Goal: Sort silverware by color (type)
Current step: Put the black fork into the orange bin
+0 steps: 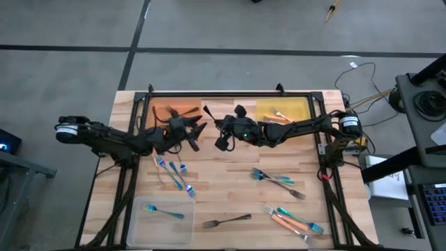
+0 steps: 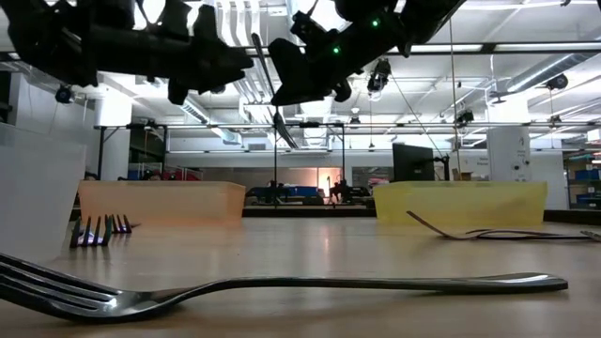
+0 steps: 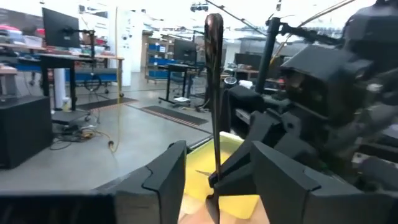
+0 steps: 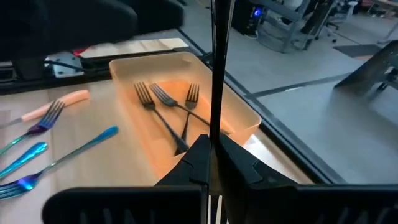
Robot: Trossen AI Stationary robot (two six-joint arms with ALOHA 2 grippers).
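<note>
Both grippers meet above the middle of the table's far edge, between the orange tray in the far left corner and the yellow tray in the far right corner. The right gripper has its fingers pinched tight on the handle of one dark held fork, which stands upright in the air. The left gripper faces it with its fingers spread, one on each side of the same handle; I cannot tell whether either finger touches it.

Three dark forks lie in the orange tray, their handles crossing. The yellow tray holds orange-handled pieces; they look like one or two, but the count is unclear. The clear tray in the near left corner holds one blue fork.

Loose on the table:
- One dark fork lies near the near edge, just right of the clear tray.
- A left cluster sits below the left gripper, with about four blue pieces and one orange-handled piece at its far side.
- A middle-right group of about two blue forks and one dark fork lies fanned out.
- A near right group toward the near right corner has two orange-handled pieces and at least one blue one, lying side by side and partly overlapping.
</note>
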